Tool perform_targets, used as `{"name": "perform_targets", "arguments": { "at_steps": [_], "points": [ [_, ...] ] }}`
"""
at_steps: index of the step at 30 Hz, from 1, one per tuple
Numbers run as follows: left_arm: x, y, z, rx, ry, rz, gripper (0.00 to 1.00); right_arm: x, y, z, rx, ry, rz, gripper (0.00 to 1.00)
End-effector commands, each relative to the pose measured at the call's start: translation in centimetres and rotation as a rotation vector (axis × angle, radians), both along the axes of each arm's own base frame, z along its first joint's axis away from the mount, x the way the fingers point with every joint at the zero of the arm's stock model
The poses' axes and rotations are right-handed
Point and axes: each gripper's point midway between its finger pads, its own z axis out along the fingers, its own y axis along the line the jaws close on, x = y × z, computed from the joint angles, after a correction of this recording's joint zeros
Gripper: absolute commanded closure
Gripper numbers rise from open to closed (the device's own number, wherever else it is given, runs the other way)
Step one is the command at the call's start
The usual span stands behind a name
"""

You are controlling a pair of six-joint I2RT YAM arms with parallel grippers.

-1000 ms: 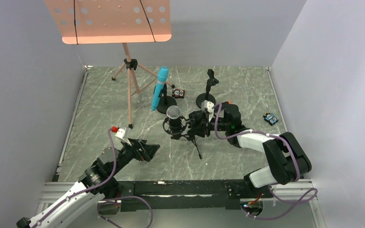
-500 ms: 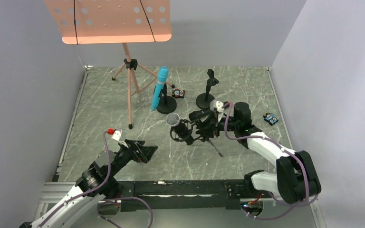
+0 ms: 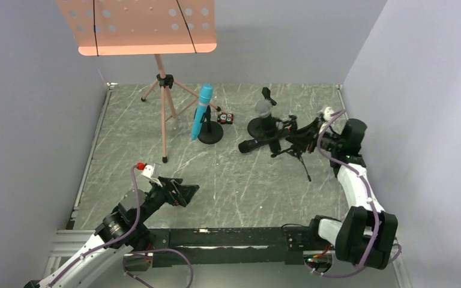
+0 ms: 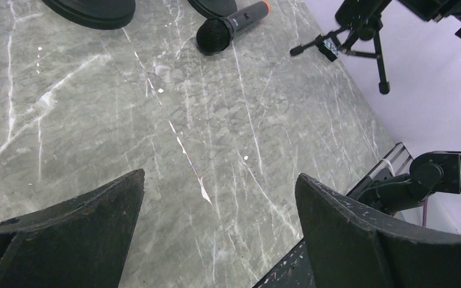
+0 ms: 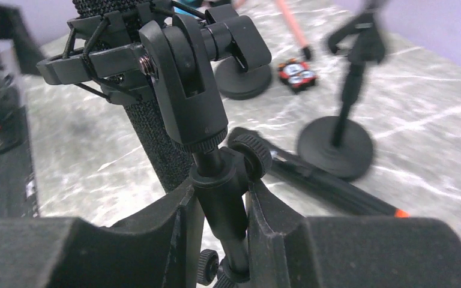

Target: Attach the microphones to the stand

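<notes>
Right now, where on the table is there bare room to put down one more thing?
Widest: the bare marble between the left tool and the black microphone lying flat. Also the strip between the music stand's legs and the left wall. Crowded: the far middle, with the blue microphone, the empty round stand and the small tripod in the right tool.

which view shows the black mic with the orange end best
Left wrist: the black mic with the orange end lies there whole, mesh head to orange tip, nothing in front. Top external shows it small and dark; right wrist shows only its blurred handle and tip behind the tripod stand.
</notes>
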Motion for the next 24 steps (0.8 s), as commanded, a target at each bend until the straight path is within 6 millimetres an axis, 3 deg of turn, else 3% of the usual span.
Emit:
{"name": "perform_targets", "arguments": {
  "at_steps": [1,5,13,19,24],
  "points": [
    [-0.2,-0.2,2.4,-0.036,-0.051,-0.018,0.01,3.6,-4.4,7.3,0.025,-0.202,-0.103,0.99],
    [-0.2,0.1,2.7,-0.031,-0.057,-0.01,0.01,7.6,-8.5,9.2,0.047,-0.223,-0.24,0.99],
    [0.1,-0.2,3.1,-0.021,-0.06,-0.012,0.01,15.2,-13.2,8.6,0.139,-0.25,-0.461,0.98],
    [0.4,-0.6,3.5,0.014,-0.054,-0.026,0.01,19.8,-14.7,5.3,0.168,-0.253,-0.529,0.98],
    [0.6,-0.5,3.5,0.036,-0.054,-0.018,0.01,22.1,-14.9,2.3,0.157,-0.255,-0.553,0.97]
  ]
}}
